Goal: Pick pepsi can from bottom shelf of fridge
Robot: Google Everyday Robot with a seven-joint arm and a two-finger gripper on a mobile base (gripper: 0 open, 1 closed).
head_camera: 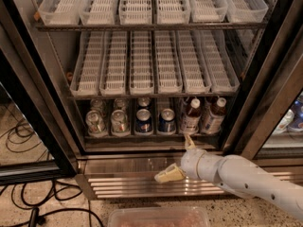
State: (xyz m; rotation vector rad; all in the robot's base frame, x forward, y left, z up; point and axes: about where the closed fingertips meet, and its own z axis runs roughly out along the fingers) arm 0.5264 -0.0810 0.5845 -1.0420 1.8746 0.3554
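Camera view, nearest first: a pale translucent tub (158, 216) sits at the bottom edge, on the speckled floor. Just beyond it the white arm (251, 178) comes in from the lower right, lying low and nearly level, its wrist turned leftward in front of the fridge (267, 74) and its shiny louvred base (123, 179).

The end effector (180, 158) hangs in front of that base, below the dark front rail of the bottom shelf (142, 137). It is released and holds nothing. One tan finger lies out to the left over the louvres, and the other points up toward the rail, so the two stand wide apart.

Behind the rail, two dark-blue cans stand side by side at the front of the shelf, with another behind the left one. The pepsi can (166, 121) on the right is the nearer target. It stands upright, with its long axis vertical, above the end effector, slightly to its left and deeper in. Brown bottles (191, 116) stand just beside it on the right, and silver-green cans (107, 122) occupy the left lanes.

By my judgement the arm must rise over the rail and reach inward, with the fingers turned to straddle the can's sides. The neighbouring bottle leaves little room on that side.

Farther up, two racks of white slotted trays (142, 70) fill the rest of the cabinet.
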